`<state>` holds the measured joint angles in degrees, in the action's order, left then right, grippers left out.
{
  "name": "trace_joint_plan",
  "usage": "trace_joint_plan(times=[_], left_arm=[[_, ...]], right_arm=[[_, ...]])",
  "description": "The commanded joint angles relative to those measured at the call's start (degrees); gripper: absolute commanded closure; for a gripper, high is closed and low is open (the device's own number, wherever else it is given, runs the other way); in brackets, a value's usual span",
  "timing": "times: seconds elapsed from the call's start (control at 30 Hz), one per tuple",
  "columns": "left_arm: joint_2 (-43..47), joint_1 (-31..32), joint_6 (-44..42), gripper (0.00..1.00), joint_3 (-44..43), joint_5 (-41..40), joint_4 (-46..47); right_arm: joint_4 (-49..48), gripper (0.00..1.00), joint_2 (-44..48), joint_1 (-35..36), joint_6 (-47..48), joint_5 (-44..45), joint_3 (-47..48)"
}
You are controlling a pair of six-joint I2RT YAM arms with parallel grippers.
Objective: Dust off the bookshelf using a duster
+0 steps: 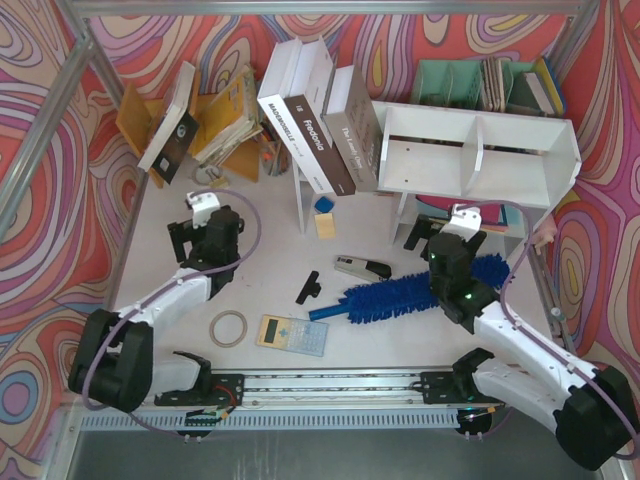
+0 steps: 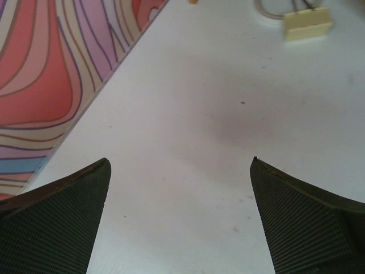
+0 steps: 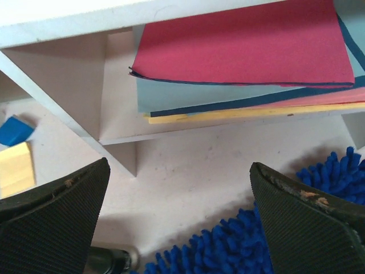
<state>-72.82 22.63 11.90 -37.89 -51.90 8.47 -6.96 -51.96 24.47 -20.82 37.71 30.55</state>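
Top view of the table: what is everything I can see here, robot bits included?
bookshelf: one, white, back right
duster: one, bright blue, lying in front of the bookshelf
folders: a few, red, blue, yellow, stacked low in the bookshelf
file organiser: one, green, behind the bookshelf
book rack: one, yellow, back left
books: several, mostly white and dark, leaning at back centre
stapler: one, grey and black, centre
calculator: one, pale, near edge
tape ring: one, tan, beside the calculator
left hand: one, black, open, left side
right hand: one, black, open, by the duster
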Motion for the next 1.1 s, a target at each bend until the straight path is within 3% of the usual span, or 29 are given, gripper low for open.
trace_joint_plan(times=[0.0, 0.17, 0.4, 0.47, 0.63, 0.7, 0.77, 0.97, 1.07], left_arm=[[-2.9, -5.1, -6.7, 0.01, 6.0, 3.0, 20.5], [-6.4, -6.5, -14.7, 0.02, 10.2, 7.2, 30.8], [-14.5, -8.1, -17.8, 0.02, 18.8, 14.7, 52.2], [-12.7, -10.3, -14.6, 0.02, 19.1, 17.3, 49.0], [-13.2, -13.8, -11.7, 0.01, 23.6, 24.7, 56.6], [-17.0, -15.5, -11.4, 0.01, 20.7, 26.2, 55.1], [-14.7, -16.6, -9.0, 0.01, 18.6, 27.8, 46.7], [-15.7, -18.1, -8.2, 0.02, 17.7, 28.1, 46.8], [-15.0, -18.1, -7.5, 0.01, 17.1, 28.3, 44.1]], right_arm=[[-16.4, 0.01, -2.8, -0.1, 11.9, 2.8, -4.2], [-24.5, 0.01, -9.4, -2.5, 13.9, 1.7, -7.2], [-37.6, 0.01, -18.3, -9.7, 15.7, -3.6, -11.7], [-41.6, 0.01, -21.4, -12.0, 15.9, -5.6, -13.3], [-54.0, 0.01, -28.8, -15.9, 17.6, -11.9, -16.3], [-56.9, 0.01, -30.4, -16.5, 19.6, -14.8, -16.4], [-59.2, 0.01, -31.9, -17.4, 21.1, -17.8, -15.9], [-60.5, 0.01, -35.6, -19.1, 23.6, -27.6, -14.0], [-71.1, 0.01, -40.6, -19.3, 24.0, -30.2, -17.2]])
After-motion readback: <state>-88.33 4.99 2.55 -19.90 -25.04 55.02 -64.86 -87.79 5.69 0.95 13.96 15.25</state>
